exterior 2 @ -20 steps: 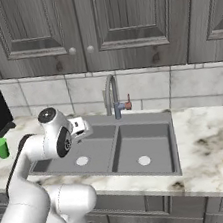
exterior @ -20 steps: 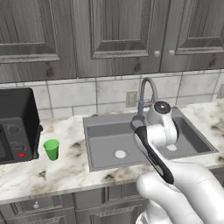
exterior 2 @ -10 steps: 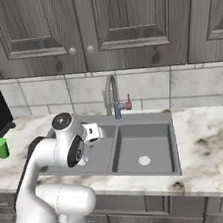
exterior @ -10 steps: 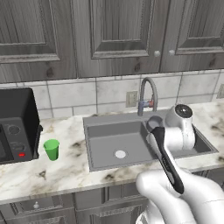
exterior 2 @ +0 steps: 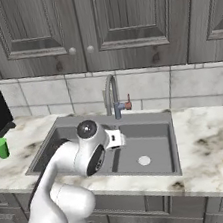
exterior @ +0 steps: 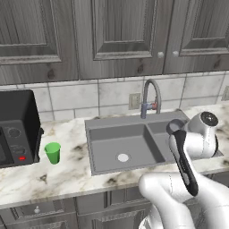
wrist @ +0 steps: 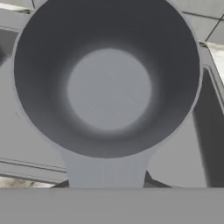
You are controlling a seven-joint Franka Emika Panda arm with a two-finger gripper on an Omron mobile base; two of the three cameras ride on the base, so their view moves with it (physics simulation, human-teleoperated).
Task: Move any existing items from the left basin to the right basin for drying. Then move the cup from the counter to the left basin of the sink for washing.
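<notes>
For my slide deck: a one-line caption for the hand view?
Grey metal cup seen from above, handle toward the gripper, over the sink.

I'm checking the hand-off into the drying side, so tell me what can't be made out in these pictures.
- Finger tips: in the hand view the grey metal cup covers them.
- Right basin floor and drain: left base view, behind the arm.
- Left basin floor: right base view, behind the arm.
- Cup's height above the sink: no view settles it.

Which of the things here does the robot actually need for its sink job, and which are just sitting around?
Part of the job:
- grey metal cup, held by its handle in the gripper
- green cup on the counter
- left basin
- right basin

Just there:
- black microwave
- faucet
- upper cabinets
</notes>
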